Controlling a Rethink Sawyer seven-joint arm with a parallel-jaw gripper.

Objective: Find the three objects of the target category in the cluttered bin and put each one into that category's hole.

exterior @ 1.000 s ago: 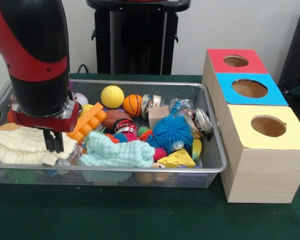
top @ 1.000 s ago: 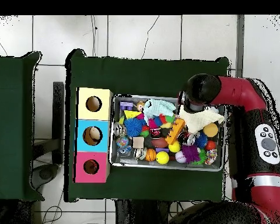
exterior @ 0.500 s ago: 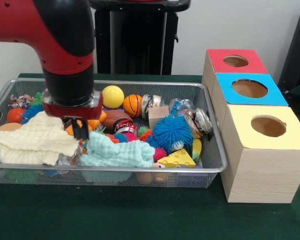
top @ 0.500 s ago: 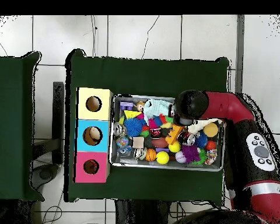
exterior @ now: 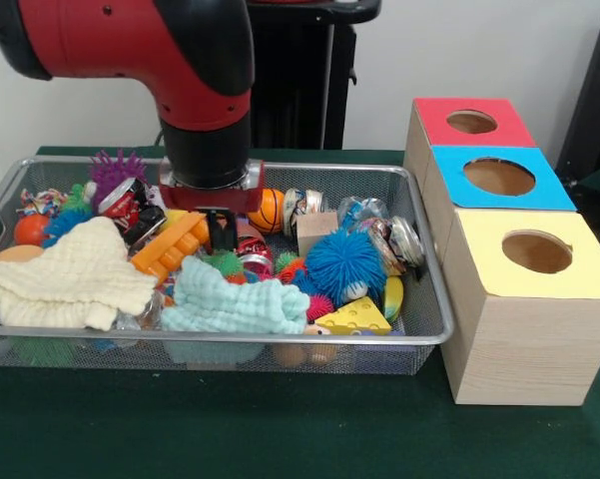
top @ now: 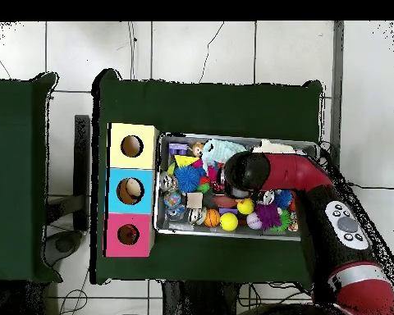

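A wire mesh bin (exterior: 329,168) holds mixed clutter: a blue spiky ball (exterior: 344,264), an orange basketball (exterior: 271,209), a wooden cube (exterior: 314,230), a cheese wedge (exterior: 352,317), a long orange brick (exterior: 170,244) and several drink cans (exterior: 404,239). My gripper (exterior: 221,232) hangs over the bin's middle, just above a red can (exterior: 251,250), shut and empty. In the overhead view the arm's head (top: 245,171) covers the gripper. Three boxes have holes in their tops: red (exterior: 471,122), blue (exterior: 499,177), yellow (exterior: 536,251).
A cream cloth (exterior: 65,279) and a mint cloth (exterior: 230,304) cover toys at the bin's front left. A purple spiky ball (exterior: 115,168) and another red can (exterior: 128,205) lie at the back left. Something pale shows inside the blue box's hole (top: 133,189).
The arm swept from above the cream cloth toward the bin's middle, with the gripper still shut. It now hides the yellow ball and has uncovered the purple spiky ball and a red can.
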